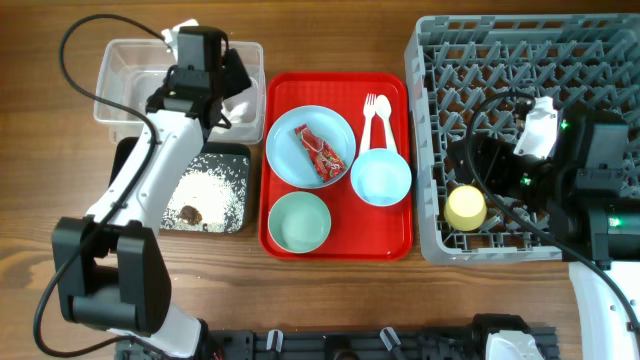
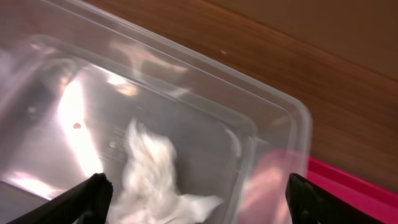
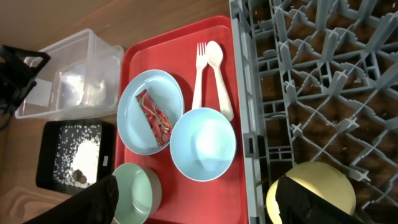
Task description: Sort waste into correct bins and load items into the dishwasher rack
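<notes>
White tissue (image 2: pixel 149 168) is lying in the clear tub (image 2: pixel 261 106) as sorted waste; left tool (image 2: pixel 198 199) is hovering above, released.

On the left arm (image 1: pixel 150 175) we saw a long white link set between black joint housings, a boxy black block at its base end and a thin black cable (image 1: pixel 64 45) arching off to one side. The right arm (image 1: pixel 590 190) was bulkier and mostly black, with a white cover piece (image 1: pixel 541 125) near the wrist, small green lights (image 1: pixel 563 125) glowing on the housing, a white lower link and black cables (image 1: pixel 470 150) curling beside it. The left tool (image 2: pixel 202 199) and the right tool (image 3: pixel 202 202) each showed two matte black fingers (image 2: pixel 93 196) with angular, wedge-shaped tips.
</notes>
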Controlling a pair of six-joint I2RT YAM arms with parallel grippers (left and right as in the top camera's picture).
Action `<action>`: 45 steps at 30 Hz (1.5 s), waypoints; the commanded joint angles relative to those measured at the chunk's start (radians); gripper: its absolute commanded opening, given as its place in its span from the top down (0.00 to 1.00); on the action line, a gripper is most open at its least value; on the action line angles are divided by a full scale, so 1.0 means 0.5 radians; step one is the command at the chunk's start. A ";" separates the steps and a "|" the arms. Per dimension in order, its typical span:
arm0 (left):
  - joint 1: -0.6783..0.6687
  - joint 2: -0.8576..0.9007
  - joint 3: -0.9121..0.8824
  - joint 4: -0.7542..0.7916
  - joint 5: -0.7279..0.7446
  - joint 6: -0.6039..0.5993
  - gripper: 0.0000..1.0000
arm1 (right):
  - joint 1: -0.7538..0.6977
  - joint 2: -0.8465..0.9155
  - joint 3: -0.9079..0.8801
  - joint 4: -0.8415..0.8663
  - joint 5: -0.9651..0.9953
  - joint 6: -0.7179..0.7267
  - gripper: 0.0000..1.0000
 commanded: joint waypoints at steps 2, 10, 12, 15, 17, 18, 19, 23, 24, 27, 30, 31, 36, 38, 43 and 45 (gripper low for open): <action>-0.324 -0.174 0.056 -0.178 0.204 -0.061 0.16 | -0.001 0.000 0.020 -0.029 0.037 -0.043 0.17; -0.865 0.382 0.054 -0.356 0.215 -1.099 0.28 | -0.001 0.000 0.020 -0.033 0.059 -0.043 0.17; -0.860 0.613 0.054 -0.227 0.217 -1.122 0.32 | -0.001 0.000 0.020 -0.034 0.058 -0.042 0.17; -0.861 0.666 0.054 -0.231 0.216 -1.144 0.46 | -0.001 0.000 0.020 -0.037 0.058 -0.042 0.17; -0.853 0.666 0.054 -0.226 0.210 -1.142 0.77 | -0.001 0.000 0.020 -0.038 0.058 -0.041 0.18; -0.847 0.660 0.054 -0.238 0.233 -1.135 0.96 | -0.001 0.000 0.020 -0.039 0.058 -0.042 0.17; -0.842 0.627 0.056 -0.259 0.282 -1.127 0.96 | -0.001 0.000 0.020 -0.038 0.059 -0.042 0.17; -0.809 0.264 0.229 -0.526 0.304 -0.814 0.96 | -0.001 0.000 0.020 -0.038 0.059 -0.043 0.18; -0.794 0.145 0.272 -0.555 0.233 -0.694 0.96 | -0.001 0.000 0.020 -0.034 0.059 -0.042 0.17; -0.729 -0.085 0.286 -0.504 -0.096 -0.391 0.96 | -0.001 0.000 0.020 -0.031 0.059 -0.043 0.18; -0.475 -0.073 0.286 -0.404 -0.361 -0.185 0.96 | -0.001 0.000 0.020 -0.032 0.058 -0.042 0.17; -0.338 0.005 0.286 -0.387 -0.347 -0.185 0.95 | -0.001 0.000 0.020 -0.032 0.058 -0.043 0.17; 0.143 0.183 0.312 -0.246 0.302 0.113 0.01 | -0.001 0.000 0.020 -0.044 0.057 -0.042 0.17; 0.163 0.110 0.409 -0.362 0.307 0.175 0.00 | -0.001 0.000 0.020 -0.046 0.057 -0.043 0.17; 0.006 -0.326 0.569 -0.913 0.545 0.227 0.02 | -0.001 0.000 0.020 -0.046 0.057 -0.042 0.16; -0.110 -0.487 0.569 -1.064 0.545 0.227 0.02 | -0.001 0.000 0.020 -0.042 0.058 -0.042 0.13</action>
